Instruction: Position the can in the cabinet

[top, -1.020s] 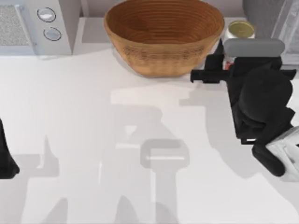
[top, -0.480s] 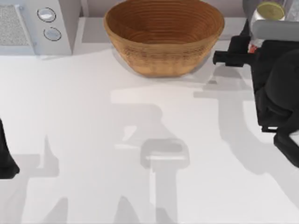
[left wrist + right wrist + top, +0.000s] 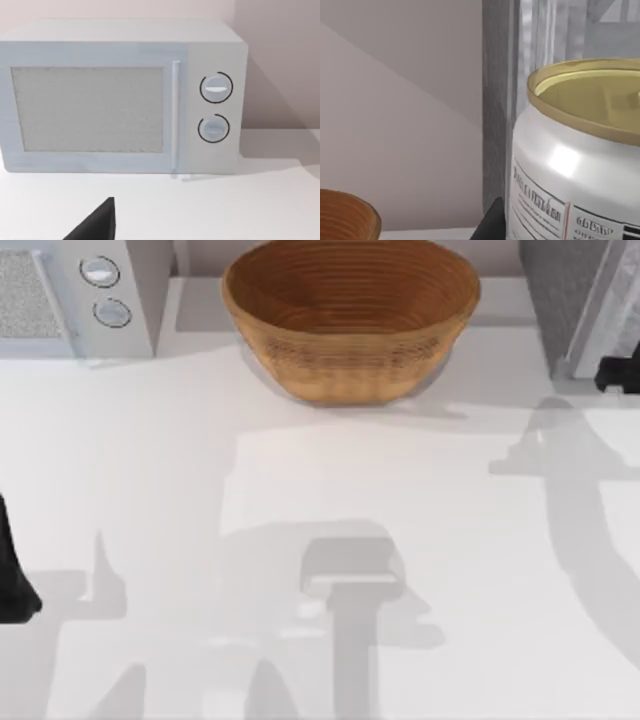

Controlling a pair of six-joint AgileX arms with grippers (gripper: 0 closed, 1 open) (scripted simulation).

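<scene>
Small white cylindrical can with a dull gold round top and fine red-and-black label print: stands close before the right wrist camera, long axis vertical, gold lid uppermost with a raised rim and recessed centre, body smooth and glossy with a soft highlight. A dark wedge of the right gripper's finger sits at the can's lower side, touching it; whether the fingers clamp the can cannot be told. Just behind the can: large dark grey boxy cabinet, matt speckled surface, straight vertical edge, with a lighter grey framed door panel; in the top view it occupies the table's far right corner, a black piece of the right arm just beside it. Left arm parked at the table's left edge, its grip undeterminable. White smooth table. Far centre: round woven brown basket, ribbed coils. Far left: pale boxy microwave, two round knobs.
</scene>
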